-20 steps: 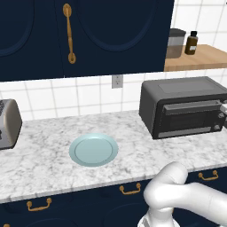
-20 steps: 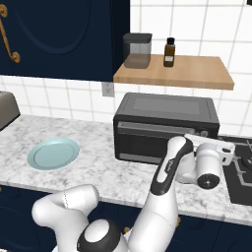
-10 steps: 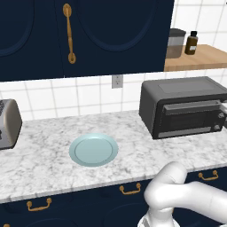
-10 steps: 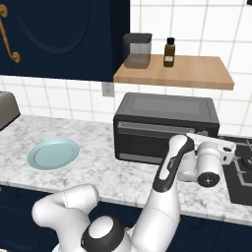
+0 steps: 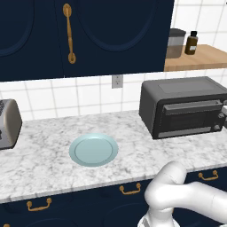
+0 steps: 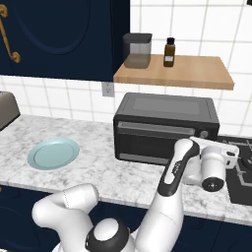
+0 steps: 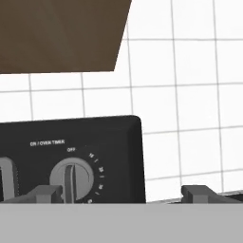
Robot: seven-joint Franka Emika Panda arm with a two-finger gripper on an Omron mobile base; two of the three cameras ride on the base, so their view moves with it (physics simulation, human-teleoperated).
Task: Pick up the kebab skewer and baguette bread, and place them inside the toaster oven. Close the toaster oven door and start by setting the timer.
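Note:
The toaster oven (image 6: pixel 167 110) stands on the counter with its door (image 6: pixel 147 142) closed, seen also from the left (image 5: pixel 181 99). My gripper (image 6: pixel 216 145) hovers in front of the oven's right end, open with nothing between its fingers. In the hand view the gripper (image 7: pixel 122 193) faces the control panel, and the timer knob (image 7: pixel 71 178), pointing at OFF, sits just right of the left fingertip (image 7: pixel 45 192). The kebab skewer and the baguette bread are hidden from every view.
A pale blue plate (image 5: pixel 93 150) lies on the marble counter (image 5: pixel 40 155). A silver toaster (image 5: pixel 9 124) stands at the far left. Above the oven, a wooden shelf (image 6: pixel 172 71) carries a canister and a brown bottle. A stove top (image 6: pixel 241 177) borders the right.

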